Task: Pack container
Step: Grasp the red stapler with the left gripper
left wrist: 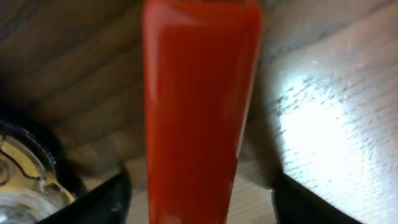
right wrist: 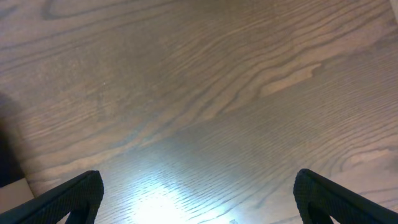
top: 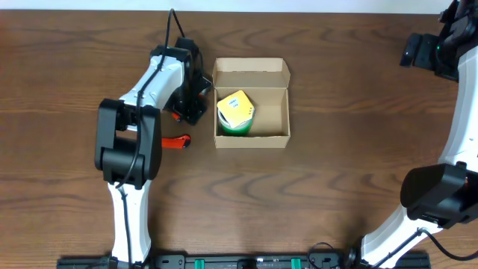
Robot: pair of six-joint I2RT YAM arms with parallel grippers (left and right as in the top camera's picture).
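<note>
Sitting open near the middle of the dark wooden tabletop (top: 336, 187), the container (top: 272, 112) is a plain brown cardboard box, its hinged flap lid folded back along the far edge. Inside, against the left wall, lies a green item with a yellow top (top: 236, 112); the right half of the box floor is bare cardboard.

Just beside the box's left wall, the left arm (top: 131, 142) reaches in from the near edge, its dark wrist crowding that side. A small red-orange piece (top: 178, 142) lies on the tabletop next to the arm, nearer the front, apart from the box. In the left wrist view a blurred, clear round-rimmed thing (left wrist: 15, 180) shows at the lower left corner.

The left tool (left wrist: 200, 196) is down low beside the box with its fingers (left wrist: 112, 199) parted on either side of a tall red bar (left wrist: 199, 112), which fills most of the space between them; a thin strip of wood shows on each side, and no contact with the bar can be made out.

The right tool (right wrist: 199, 193) is at the far right corner, well apart from the box, spread wide and released over bare wood, grasping nothing.
</note>
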